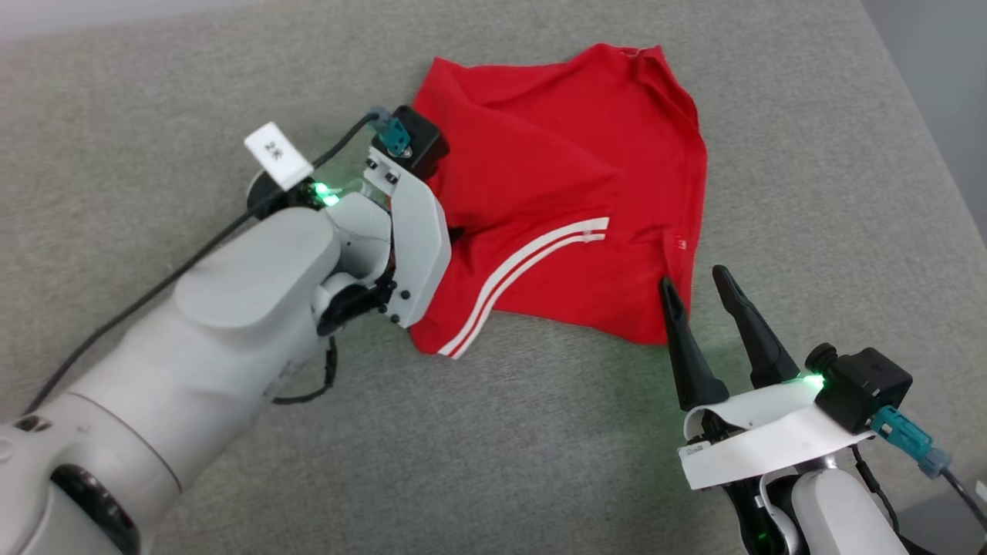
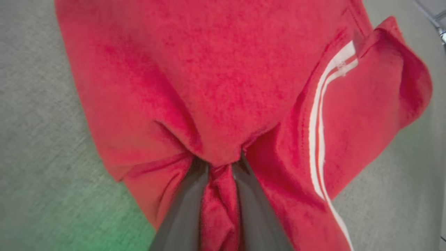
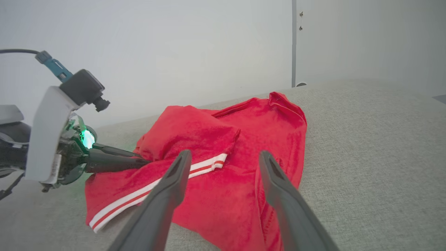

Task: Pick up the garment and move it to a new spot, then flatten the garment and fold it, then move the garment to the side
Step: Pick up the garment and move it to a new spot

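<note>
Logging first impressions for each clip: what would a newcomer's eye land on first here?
The red garment, crumpled with white stripes showing, lies mid-frame on the grey fabric surface. At its left edge the left end effector pinches a bunched fold of it. The right end effector hovers open at its near right edge, holding nothing.

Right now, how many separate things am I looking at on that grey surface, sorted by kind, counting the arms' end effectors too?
Garments: 1, the red garment with white stripes
End effectors: 2, the left end effector pinching a fold of the garment, the right end effector open at its edge
Total: 3
</note>
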